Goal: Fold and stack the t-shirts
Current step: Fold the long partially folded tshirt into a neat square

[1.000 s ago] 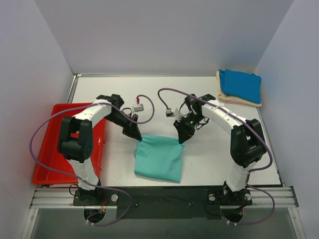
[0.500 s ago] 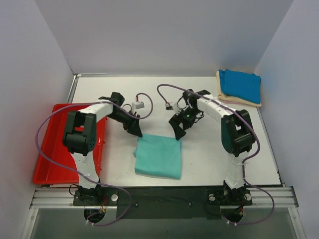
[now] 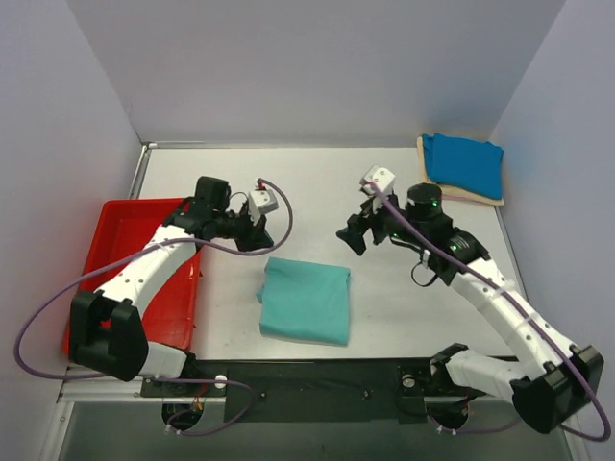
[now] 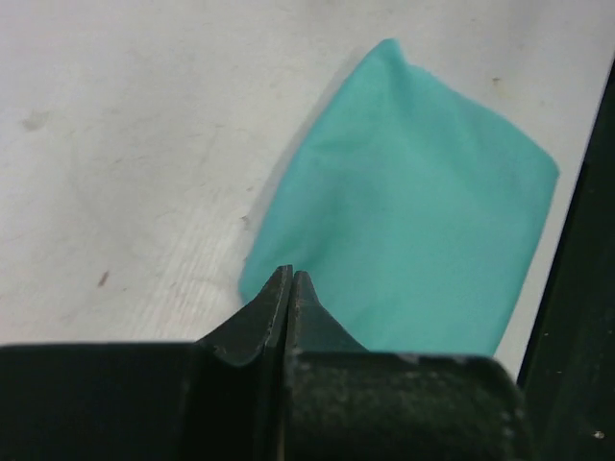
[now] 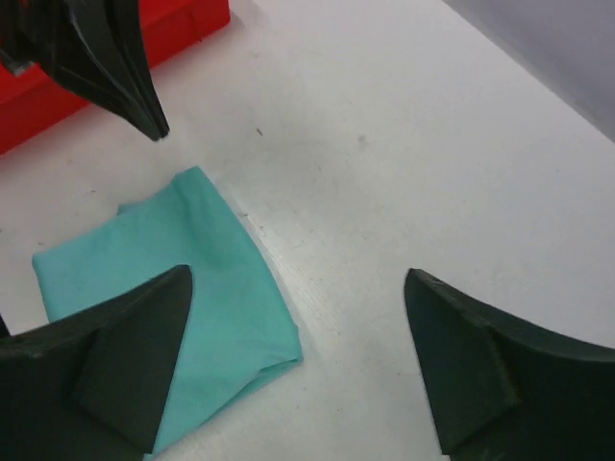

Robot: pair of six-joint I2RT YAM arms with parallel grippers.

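Note:
A teal-green t-shirt (image 3: 306,301) lies folded into a small rectangle on the table, in front of both arms. A bright blue t-shirt (image 3: 464,163) rests folded on a cream one (image 3: 450,195) at the back right corner. My left gripper (image 3: 256,238) hovers just behind the teal shirt's far left corner. In the left wrist view its jaws (image 4: 290,276) are shut with nothing between them, and the teal cloth (image 4: 413,202) lies below. My right gripper (image 3: 357,233) hangs open behind the shirt's far right corner. It (image 5: 298,279) holds nothing, with the teal shirt (image 5: 221,279) under its left finger.
A red plastic tray (image 3: 106,230) stands at the left edge, under the left arm. The right wrist view shows its corner (image 5: 183,24) beside the left gripper (image 5: 125,77). White walls close in the table at the back and sides. Purple cables loop off both arms.
Both grippers have let go of the teal shirt's far corners and lifted back from it. The left one shut again, the right one stays open. The shirt now lies flat.

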